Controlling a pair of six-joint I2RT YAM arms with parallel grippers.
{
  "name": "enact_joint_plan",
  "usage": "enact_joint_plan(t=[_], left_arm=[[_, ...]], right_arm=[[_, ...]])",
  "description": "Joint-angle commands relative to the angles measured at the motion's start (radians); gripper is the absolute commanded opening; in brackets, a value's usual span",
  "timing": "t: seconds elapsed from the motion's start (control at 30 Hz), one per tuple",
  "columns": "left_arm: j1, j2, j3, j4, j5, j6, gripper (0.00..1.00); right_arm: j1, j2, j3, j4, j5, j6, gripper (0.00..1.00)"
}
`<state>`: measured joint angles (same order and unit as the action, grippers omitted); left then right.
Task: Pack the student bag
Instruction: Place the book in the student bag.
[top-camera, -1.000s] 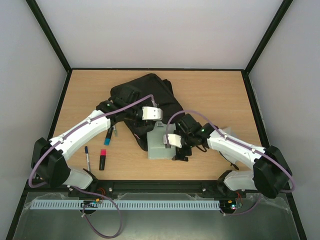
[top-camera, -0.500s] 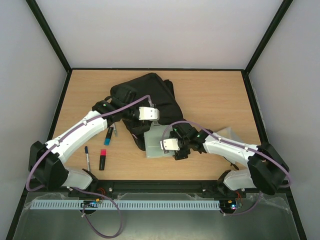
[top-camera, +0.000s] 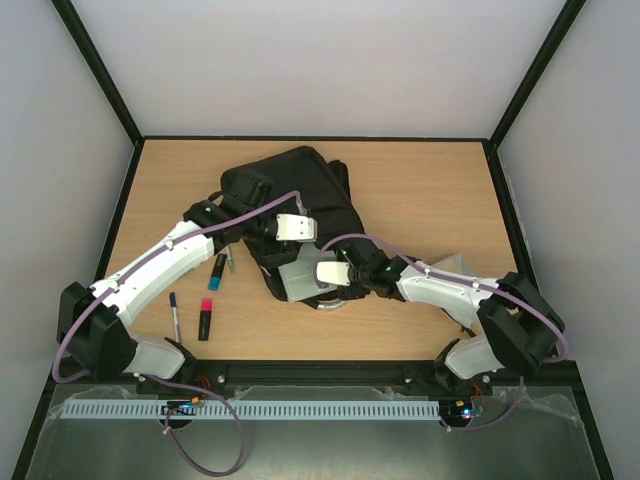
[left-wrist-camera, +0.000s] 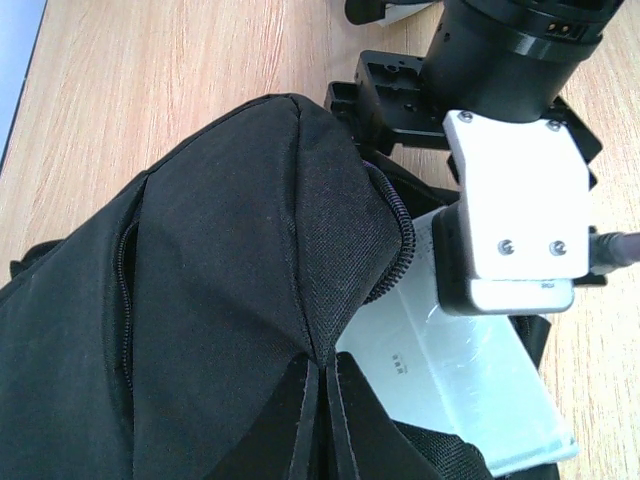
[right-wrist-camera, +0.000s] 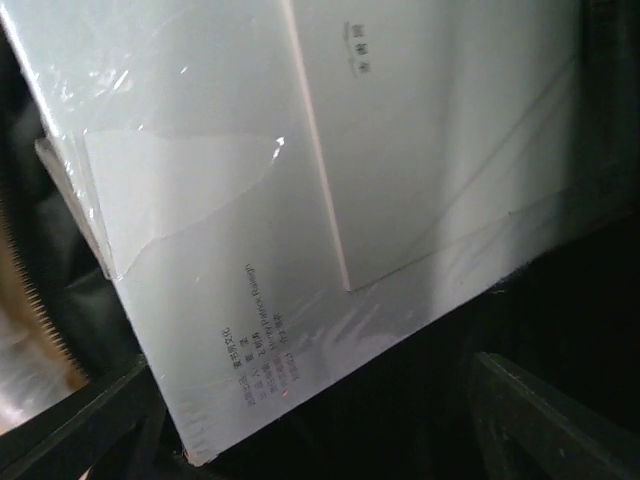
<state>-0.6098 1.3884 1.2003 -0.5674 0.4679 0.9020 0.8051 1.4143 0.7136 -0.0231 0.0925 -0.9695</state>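
Nudged toward 10 o'clock by the spread, empty right gripper (top-camera: 310, 290), the wrapped notebook pack (top-camera: 297, 281) now sits half inside the mid-table student bag (top-camera: 300, 185), its mouth pinched by the left gripper (top-camera: 303, 243); 4 pens (top-camera: 205, 320) at 8 o'clock remain.

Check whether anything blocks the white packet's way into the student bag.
Nothing visible does. The white packet lies partly under the raised zip edge of the student bag, with no other item between them.

The top camera looks down from six o'clock over the whole bench (top-camera: 430, 190). Both wrist cameras sit close at the backpack (top-camera: 300, 190) and share the plastic-wrapped white pack (left-wrist-camera: 450, 380).
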Motion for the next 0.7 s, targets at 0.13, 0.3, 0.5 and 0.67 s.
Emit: enact_joint_plan(t=[0.13, 0.3, 0.5, 0.67], left_arm=[[0.003, -0.034, 0.02, 0.056, 0.074, 0.008, 0.03], [0.003, -0.035, 0.022, 0.058, 0.066, 0.003, 0.02], [0.006, -0.04, 0.022, 0.061, 0.064, -0.015, 0.02], [0.006, -0.033, 0.038, 0.063, 0.071, -0.044, 0.02]], right_arm=[[-0.001, 0.072, 0.077, 0.108, -0.027, 0.227, 0.8], [0.0, 0.024, 0.119, -0.094, -0.226, 0.136, 0.78], [0.015, 0.028, 0.147, -0.148, -0.3, 0.118, 0.71], [0.024, 0.089, 0.174, -0.112, -0.321, 0.088, 0.57]])
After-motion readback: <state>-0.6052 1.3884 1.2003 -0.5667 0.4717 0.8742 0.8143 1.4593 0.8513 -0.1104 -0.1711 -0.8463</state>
